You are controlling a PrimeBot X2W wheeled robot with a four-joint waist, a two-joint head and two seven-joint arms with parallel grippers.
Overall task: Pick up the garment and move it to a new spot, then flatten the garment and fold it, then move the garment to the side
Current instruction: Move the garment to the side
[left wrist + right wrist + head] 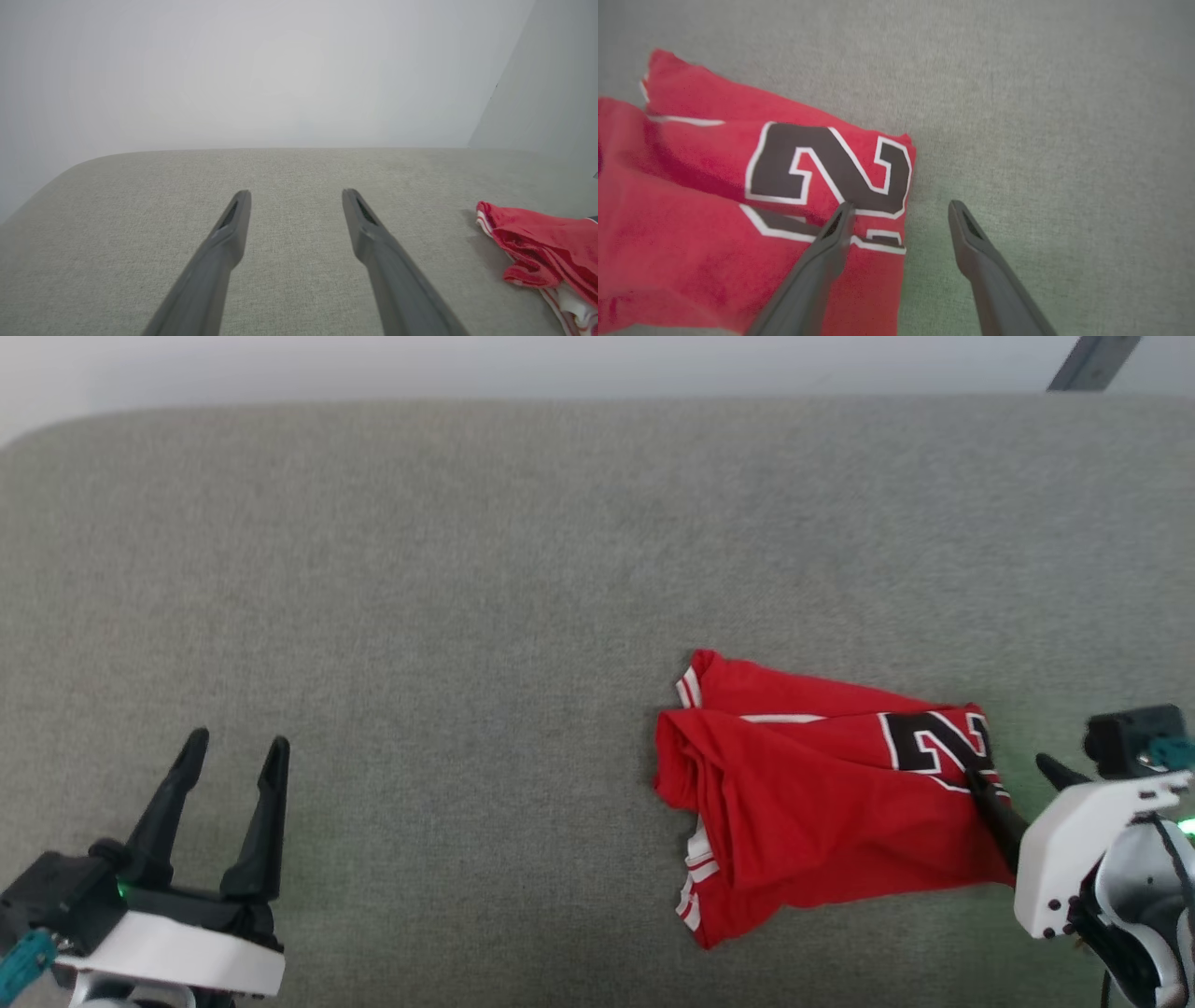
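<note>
The garment (pixel 803 784) is a red jersey shirt with white striped trim, lying crumpled on the grey cushion right of centre; a black, white-edged "2" (pixel 826 168) faces up near its right edge. My right gripper (pixel 901 210) is open and straddles that right edge: one finger is over the red cloth by the numeral, the other over bare cushion. In the head view the right gripper (pixel 1013 770) comes in from the right side. My left gripper (pixel 233 747) stands open at the lower left, far from the garment (pixel 542 247), with nothing between its fingers (pixel 238 219).
The grey fabric cushion (pixel 467 569) spreads across the whole work area, with a rounded far-left corner and a pale wall behind it. A dark metal bar (pixel 1092 362) slants at the top right.
</note>
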